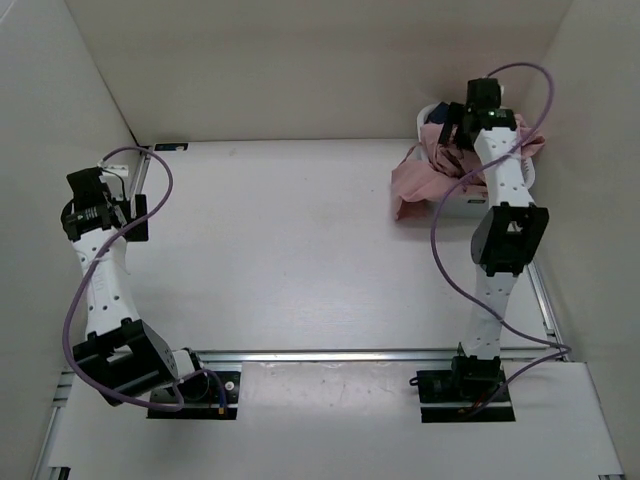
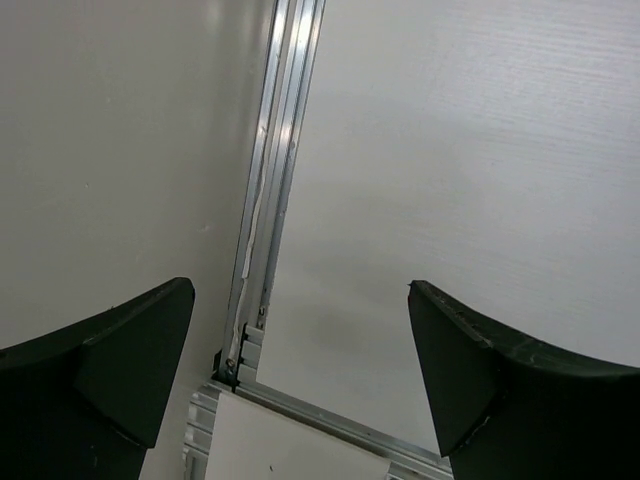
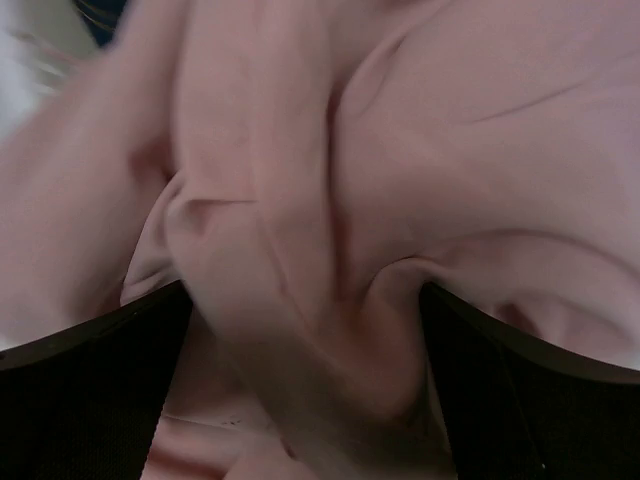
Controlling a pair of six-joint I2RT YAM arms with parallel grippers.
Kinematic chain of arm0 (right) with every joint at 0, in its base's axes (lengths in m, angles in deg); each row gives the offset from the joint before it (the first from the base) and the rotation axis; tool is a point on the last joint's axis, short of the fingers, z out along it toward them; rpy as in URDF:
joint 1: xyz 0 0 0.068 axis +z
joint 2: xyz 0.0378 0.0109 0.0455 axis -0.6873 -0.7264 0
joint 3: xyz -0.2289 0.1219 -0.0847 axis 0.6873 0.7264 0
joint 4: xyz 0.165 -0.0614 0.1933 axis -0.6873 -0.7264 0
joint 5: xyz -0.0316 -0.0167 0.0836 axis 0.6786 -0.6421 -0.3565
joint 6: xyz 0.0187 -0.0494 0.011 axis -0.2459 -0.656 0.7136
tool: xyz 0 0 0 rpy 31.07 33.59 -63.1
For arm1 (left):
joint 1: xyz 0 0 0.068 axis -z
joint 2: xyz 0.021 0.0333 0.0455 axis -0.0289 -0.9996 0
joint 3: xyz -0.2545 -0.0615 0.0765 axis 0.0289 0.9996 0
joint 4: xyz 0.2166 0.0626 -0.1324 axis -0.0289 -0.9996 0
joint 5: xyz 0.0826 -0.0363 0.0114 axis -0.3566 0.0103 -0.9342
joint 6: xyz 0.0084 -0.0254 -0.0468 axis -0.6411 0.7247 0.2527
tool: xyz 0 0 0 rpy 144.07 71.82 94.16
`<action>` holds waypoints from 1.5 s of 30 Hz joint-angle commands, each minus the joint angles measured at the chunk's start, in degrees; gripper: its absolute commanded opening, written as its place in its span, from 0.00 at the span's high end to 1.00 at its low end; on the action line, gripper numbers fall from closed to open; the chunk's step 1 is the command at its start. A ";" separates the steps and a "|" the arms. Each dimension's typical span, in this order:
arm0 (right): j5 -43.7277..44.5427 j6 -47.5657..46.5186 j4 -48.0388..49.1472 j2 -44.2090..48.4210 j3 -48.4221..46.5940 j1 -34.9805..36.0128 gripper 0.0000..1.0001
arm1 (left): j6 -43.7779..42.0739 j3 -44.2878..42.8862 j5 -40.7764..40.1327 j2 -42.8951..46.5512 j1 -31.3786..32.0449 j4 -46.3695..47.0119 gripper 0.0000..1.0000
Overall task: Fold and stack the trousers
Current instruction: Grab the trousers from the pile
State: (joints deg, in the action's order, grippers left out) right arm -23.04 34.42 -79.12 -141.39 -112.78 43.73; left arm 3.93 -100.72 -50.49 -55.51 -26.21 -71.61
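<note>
The dusty-pink trousers (image 1: 418,180) lie bunched in and over the edge of a white basket (image 1: 468,206) at the back right, with part of them hanging onto the table. My right gripper (image 1: 452,132) is above the basket, pressed down into the heap. In the right wrist view its jaws stand wide apart (image 3: 305,345) with a thick fold of the pink trousers (image 3: 330,200) bulging between them, not pinched. My left gripper (image 1: 132,216) is by the left wall, far from the trousers. The left wrist view shows it open and empty (image 2: 300,345).
A dark blue garment (image 3: 100,22) peeks out at the edge of the basket. White walls enclose the table on the left, back and right. An aluminium rail (image 2: 280,170) runs along the left wall, another (image 1: 340,354) along the near edge.
</note>
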 commanded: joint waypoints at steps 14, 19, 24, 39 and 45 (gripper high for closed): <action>-0.11 5.24 -1.38 11.19 -13.20 4.95 1.00 | -2.90 -1.51 -7.34 -2.00 -0.23 -1.62 0.00; -8.54 3.49 3.97 22.90 -13.20 14.93 1.00 | 0.35 -4.76 -1.28 -4.98 -0.23 -1.62 0.00; -20.60 8.48 35.13 38.71 8.29 32.35 1.00 | 3.34 -8.62 3.56 -6.04 0.30 -3.02 0.00; -2.65 69.47 20.24 42.52 51.71 33.30 0.84 | 0.20 -19.54 7.25 -6.57 0.82 -5.58 0.00; -22.69 33.87 1.58 24.27 47.05 18.49 0.16 | -4.21 -10.32 6.73 -3.23 1.35 -6.63 0.00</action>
State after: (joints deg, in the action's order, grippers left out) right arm -37.35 85.28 -62.97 -112.10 -52.70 65.42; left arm 2.83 -114.69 -44.63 -61.39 -25.43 -75.93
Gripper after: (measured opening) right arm 0.830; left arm 0.998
